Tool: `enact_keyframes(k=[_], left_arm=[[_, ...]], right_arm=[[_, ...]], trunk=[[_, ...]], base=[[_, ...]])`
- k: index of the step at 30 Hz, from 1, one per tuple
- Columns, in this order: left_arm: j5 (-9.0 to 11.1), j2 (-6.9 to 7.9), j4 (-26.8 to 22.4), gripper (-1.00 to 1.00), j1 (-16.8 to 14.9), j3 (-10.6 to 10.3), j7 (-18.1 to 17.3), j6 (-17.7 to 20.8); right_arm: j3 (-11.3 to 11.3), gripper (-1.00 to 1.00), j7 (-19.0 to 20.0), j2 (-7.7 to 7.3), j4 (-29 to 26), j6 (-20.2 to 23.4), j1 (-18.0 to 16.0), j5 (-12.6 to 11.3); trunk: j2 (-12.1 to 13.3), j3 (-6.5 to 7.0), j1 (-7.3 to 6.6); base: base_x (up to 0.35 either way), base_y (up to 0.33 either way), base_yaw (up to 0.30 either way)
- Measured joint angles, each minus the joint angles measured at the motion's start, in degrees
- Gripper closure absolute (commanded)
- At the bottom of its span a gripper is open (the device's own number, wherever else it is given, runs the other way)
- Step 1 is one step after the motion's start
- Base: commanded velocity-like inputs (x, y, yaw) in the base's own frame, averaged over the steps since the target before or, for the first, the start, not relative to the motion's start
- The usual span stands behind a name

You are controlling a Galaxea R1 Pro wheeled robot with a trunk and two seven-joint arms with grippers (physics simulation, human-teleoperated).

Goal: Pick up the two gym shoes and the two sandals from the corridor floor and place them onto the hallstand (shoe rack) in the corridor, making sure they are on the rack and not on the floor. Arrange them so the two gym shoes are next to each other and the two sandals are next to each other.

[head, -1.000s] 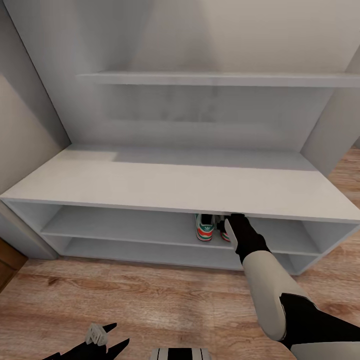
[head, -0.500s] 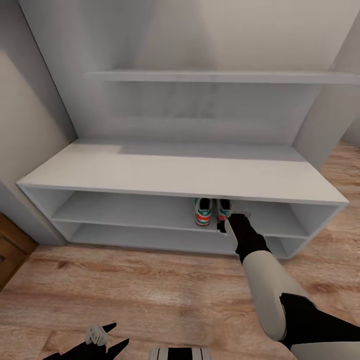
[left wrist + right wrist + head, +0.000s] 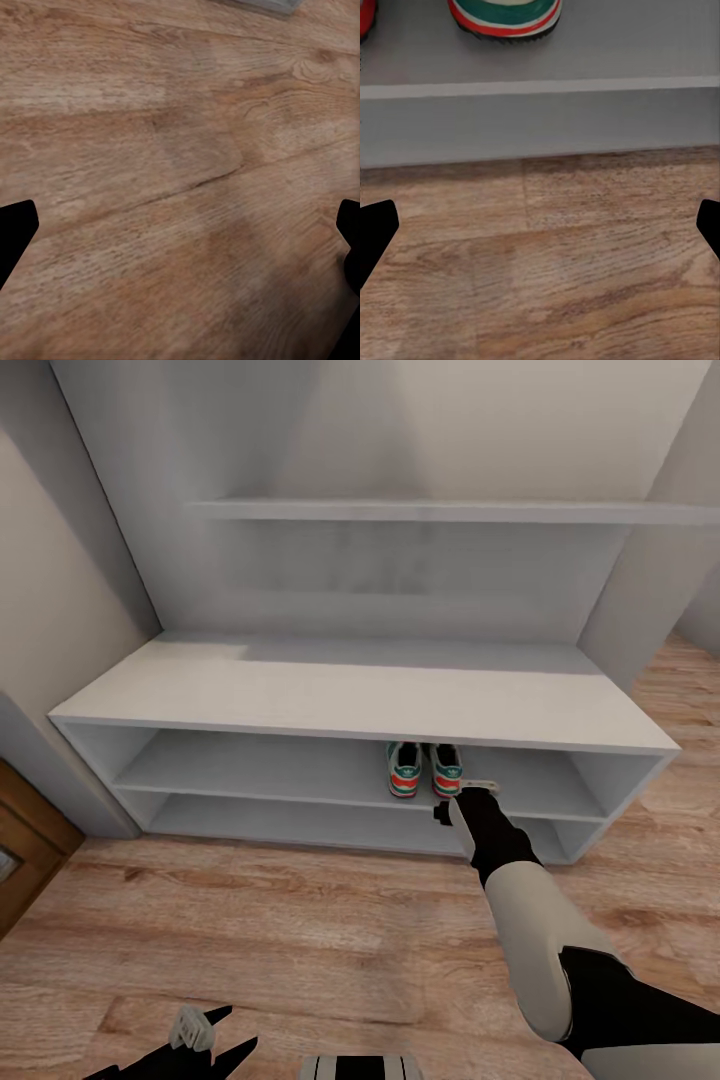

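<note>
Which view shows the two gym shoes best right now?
The head view: both gym shoes stand side by side on the hallstand's upper low shelf. The right wrist view catches just their heels at the frame edge; the left wrist view faces floor.

The right arm stretches forward, its white forearm and black wrist ending at the right gripper (image 3: pixel 468 800), which sits just in front of the hallstand (image 3: pixel 360 705) at the level of its upper open shelf; in the right wrist view the two dark fingertips (image 3: pixel 376 232) stand wide apart with nothing between them. The left gripper (image 3: pixel 205 1038) hangs low, well back from the hallstand, its fingertips (image 3: pixel 13 229) also spread wide and empty.
</note>
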Motion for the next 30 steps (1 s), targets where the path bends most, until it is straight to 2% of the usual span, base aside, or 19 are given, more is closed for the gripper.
enact_keyframes(k=[11, 15, 18, 19, 30], left_arm=[[0.04, 0.12, -0.01, -1.00, 0.01, 0.05, -0.04, -0.06], [0.04, 0.09, 0.00, -1.00, 0.00, 0.12, 0.02, -0.11], [0.07, -0.02, 0.00, -1.00, 0.01, 0.17, -0.03, -0.18], [0.07, -0.02, 0.00, -1.00, 0.01, 0.17, -0.03, -0.18], [0.21, -0.01, -0.28, -1.00, 0.01, 0.35, -0.04, -0.38]], right_arm=[[0.05, -1.00, 0.00, 0.07, 0.55, -0.12, 0.10, -0.01], [0.12, -1.00, 0.05, 0.21, 2.38, -0.55, 0.21, -0.01], [0.16, -1.00, 0.15, 0.24, 5.54, -5.13, 1.14, -0.03], [0.17, -1.00, 0.15, 0.24, 5.56, -5.17, 1.15, -0.01], [0.06, -1.00, 0.34, 0.14, 16.50, -17.59, 5.03, -0.04]], trunk=[[0.00, 0.00, 0.00], [0.00, 0.00, 0.00], [0.00, 0.00, 0.00], [0.00, 0.00, 0.00], [0.00, -0.01, 0.00]], base=[[-0.002, 0.000, 0.000], [0.000, 0.000, 0.000], [0.000, 0.000, 0.000], [0.000, 0.000, 0.000], [0.000, 0.000, 0.000]])
